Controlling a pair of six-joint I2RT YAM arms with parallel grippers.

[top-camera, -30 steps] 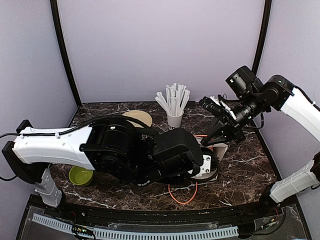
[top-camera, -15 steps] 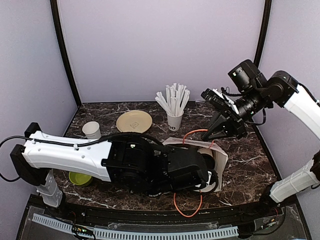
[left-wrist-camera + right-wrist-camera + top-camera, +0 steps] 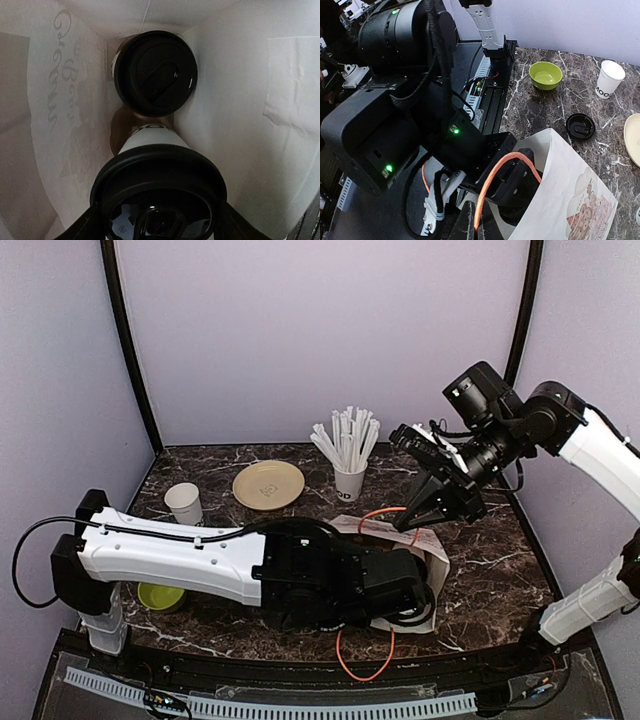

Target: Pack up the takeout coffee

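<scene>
Left arm stretched low across the table, left gripper inside the white paper bag, clamped on one takeout coffee; second coffee at 12 o'clock beyond it; right gripper pinched tight on the orange handle; straw cup at 11 o'clock of the bag

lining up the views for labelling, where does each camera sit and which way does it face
top external: fixed above and behind the bases, looking down on the table; both arms show.
left wrist: inside the paper bag, facing deeper in; its fingers flank the near takeout coffee, the far takeout coffee beyond.
right wrist: above the bag's mouth, facing down across the left arm; the right gripper pinches the orange handle.
shared: top and right wrist both show the green bowl and lidless cup.
</scene>
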